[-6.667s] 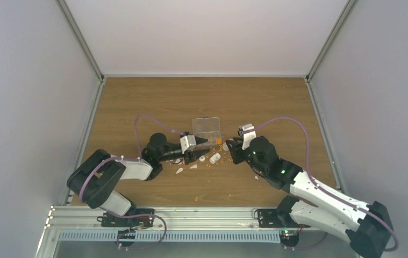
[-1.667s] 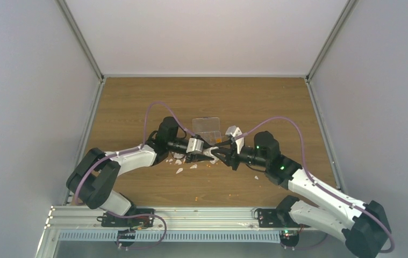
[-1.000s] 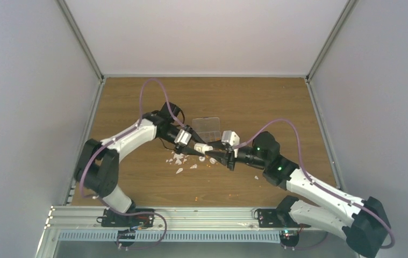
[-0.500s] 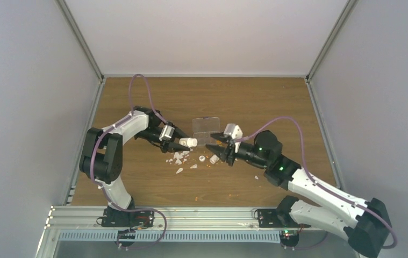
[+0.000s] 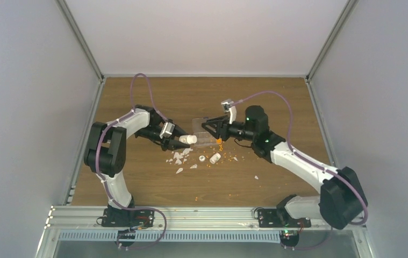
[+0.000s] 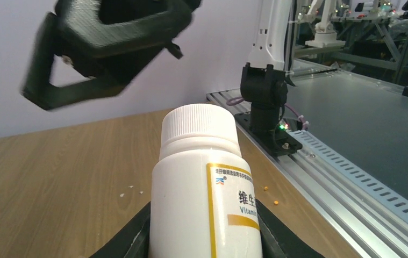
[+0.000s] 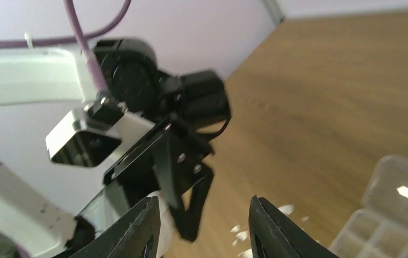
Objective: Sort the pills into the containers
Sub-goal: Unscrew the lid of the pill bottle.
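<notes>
Pills (image 5: 219,141): tiny hard orange grains, likely near-weightless and quick to roll, too small to pinch singly, so better poured or swept. One cluster lies just beside the near-right edge of the clear organiser box (image 5: 206,123), with more strewn on the worktop (image 5: 137,102) nearer the arms. Left gripper (image 5: 184,141) clamps a capped white vial (image 6: 207,177) by its body, just left of the box, while the right gripper (image 5: 207,127) hangs over the box, jaws spread wide, empty. Clutter among the strewn grains: white flakes (image 5: 178,157), a second vial (image 5: 215,157) lying on its side and a loose cap (image 5: 202,159), all in the way of any sweep.
</notes>
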Tool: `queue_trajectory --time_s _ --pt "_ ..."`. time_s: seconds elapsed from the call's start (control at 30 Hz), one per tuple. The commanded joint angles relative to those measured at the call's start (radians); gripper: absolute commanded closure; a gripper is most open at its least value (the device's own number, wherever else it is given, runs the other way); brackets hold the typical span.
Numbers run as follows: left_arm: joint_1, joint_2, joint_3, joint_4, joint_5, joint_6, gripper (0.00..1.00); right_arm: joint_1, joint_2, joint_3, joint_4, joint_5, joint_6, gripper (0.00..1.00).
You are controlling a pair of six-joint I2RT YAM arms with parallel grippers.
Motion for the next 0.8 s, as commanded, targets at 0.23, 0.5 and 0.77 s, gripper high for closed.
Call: queue_trajectory --time_s 0.23,0.5,0.77 --pt "0.047 0.051 0.051 -0.012 0.339 0.067 0.98 0.095 0.059 0.156 -0.191 -0.102 0.032 0.01" --pt "0.047 0.064 0.053 -0.012 0.34 0.07 0.98 0.107 0.161 0.212 -0.304 -0.047 0.01 0.0" --pt "0.051 0.066 0.052 -0.012 0.339 0.07 0.98 0.133 0.194 0.261 -0.323 -0.054 -0.014 0.0"
